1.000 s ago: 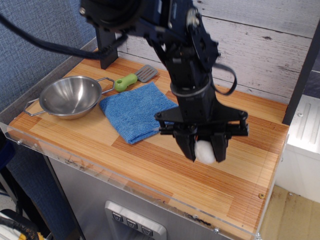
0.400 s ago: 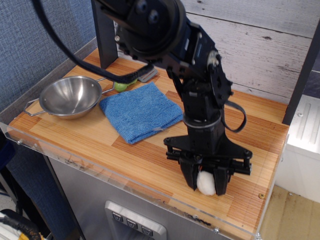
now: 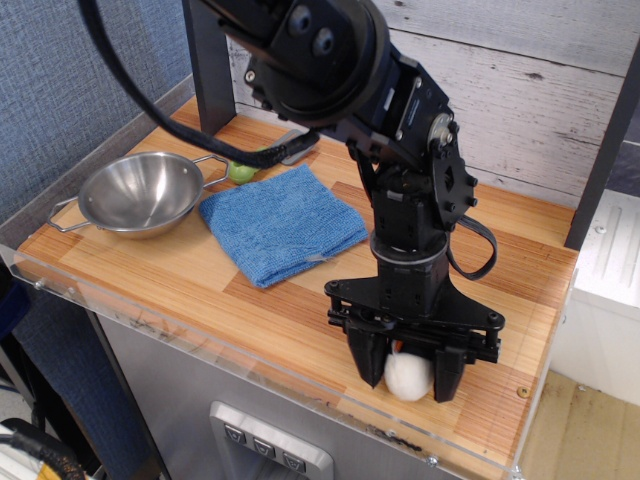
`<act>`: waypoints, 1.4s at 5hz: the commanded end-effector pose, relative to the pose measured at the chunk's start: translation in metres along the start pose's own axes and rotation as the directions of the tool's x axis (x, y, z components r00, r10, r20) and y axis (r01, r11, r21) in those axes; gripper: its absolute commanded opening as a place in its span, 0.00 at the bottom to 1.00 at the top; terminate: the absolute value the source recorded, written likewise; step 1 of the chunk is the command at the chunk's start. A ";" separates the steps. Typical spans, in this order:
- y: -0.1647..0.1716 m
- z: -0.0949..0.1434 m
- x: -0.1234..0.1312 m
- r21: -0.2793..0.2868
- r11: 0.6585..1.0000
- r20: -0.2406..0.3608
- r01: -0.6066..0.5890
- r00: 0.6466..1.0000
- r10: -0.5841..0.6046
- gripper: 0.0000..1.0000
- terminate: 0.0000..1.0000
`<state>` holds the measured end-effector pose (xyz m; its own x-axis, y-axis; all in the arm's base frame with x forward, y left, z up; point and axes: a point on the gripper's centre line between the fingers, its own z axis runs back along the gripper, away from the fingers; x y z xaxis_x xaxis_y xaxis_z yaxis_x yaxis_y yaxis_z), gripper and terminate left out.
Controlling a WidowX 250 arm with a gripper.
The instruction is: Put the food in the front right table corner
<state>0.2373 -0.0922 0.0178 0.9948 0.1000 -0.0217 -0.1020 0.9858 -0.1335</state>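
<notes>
The food (image 3: 408, 377), a small white rice ball with an orange spot on top, rests on the wood planks close to the front right table corner (image 3: 497, 425), left of the small screw (image 3: 522, 392). My black gripper (image 3: 407, 380) points straight down over it. Its fingers (image 3: 368, 362) stand slightly apart on either side of the ball, close beside it, with the tips at table level. The ball's black band is hidden.
A blue cloth (image 3: 278, 222) lies mid-table. A steel bowl (image 3: 140, 192) with wire handles sits at the left. A green-handled spatula (image 3: 243, 170) lies behind the cloth, mostly hidden by the arm. A clear acrylic rim (image 3: 300, 385) runs along the front edge.
The gripper lowered the rice ball to the tabletop. Its fingers have now spread slightly, showing more of the ball.
</notes>
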 end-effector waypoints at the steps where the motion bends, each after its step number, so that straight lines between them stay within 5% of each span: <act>1: 0.003 0.028 0.003 -0.004 1.000 0.074 0.000 0.997 0.000 1.00 0.00; 2: -0.001 0.036 0.007 -0.033 0.999 0.085 0.019 0.996 -0.016 1.00 0.00; 4: -0.019 0.111 0.008 -0.088 0.983 0.173 0.160 0.975 -0.143 1.00 0.00; 5: -0.021 0.129 0.002 -0.078 0.982 0.208 0.170 0.966 -0.151 1.00 0.00; 7: -0.017 0.137 0.002 -0.064 0.987 0.227 0.150 0.965 -0.132 1.00 0.00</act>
<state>0.2487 -0.0957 0.1385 0.9863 -0.0063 0.1646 0.0371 0.9821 -0.1847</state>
